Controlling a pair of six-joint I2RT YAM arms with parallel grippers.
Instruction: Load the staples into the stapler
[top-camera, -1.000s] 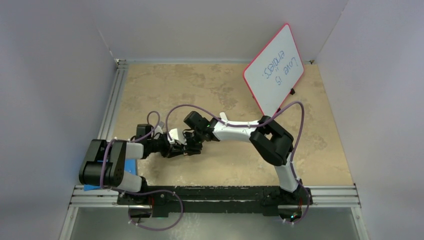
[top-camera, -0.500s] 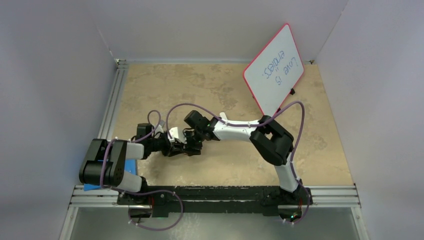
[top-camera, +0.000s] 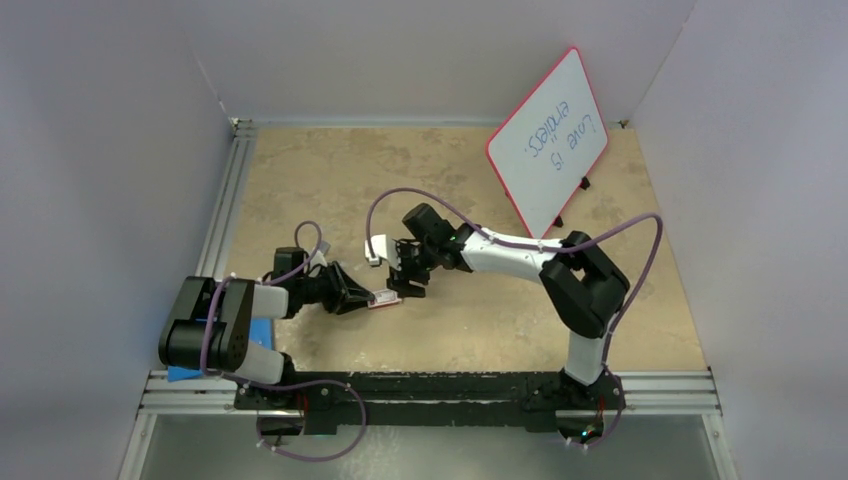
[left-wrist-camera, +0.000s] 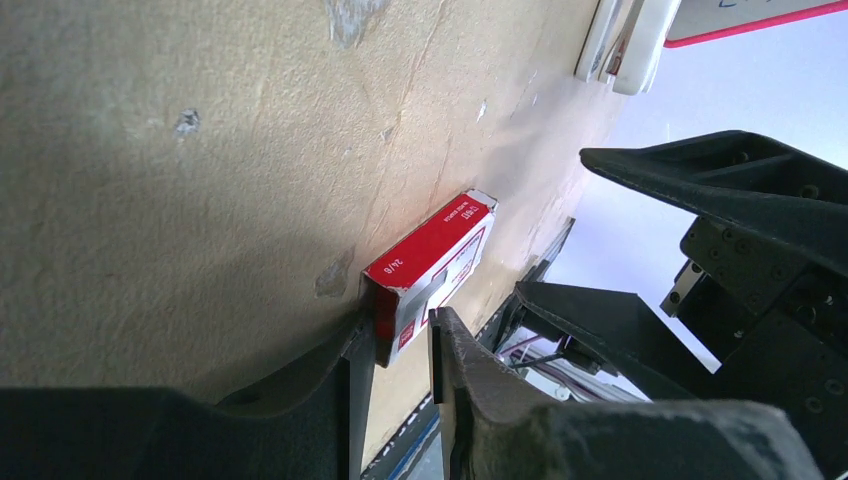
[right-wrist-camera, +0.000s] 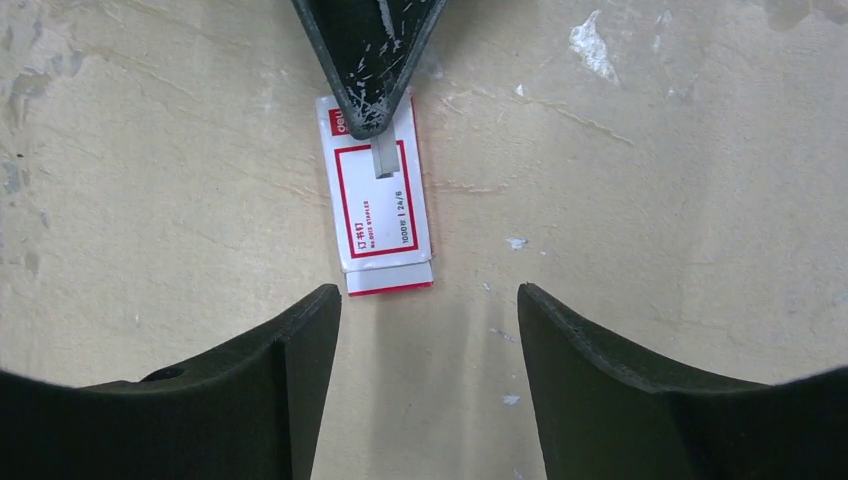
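Left gripper (left-wrist-camera: 400, 345) clamped on one end of red-and-white staples box (left-wrist-camera: 432, 258), box lying on desk (left-wrist-camera: 180, 150). Right gripper (right-wrist-camera: 430, 300) spread wide above the free end, holding nothing.

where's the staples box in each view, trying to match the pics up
Top external: the staples box lies just left of centre, at the tip of the left gripper.
Left wrist: centre of the picture, red side showing, its near end between that gripper's jaws.
Right wrist: upper centre, label up, beyond the open right gripper.
Shared landmark: the left gripper's black jaws pinching one end of the box.
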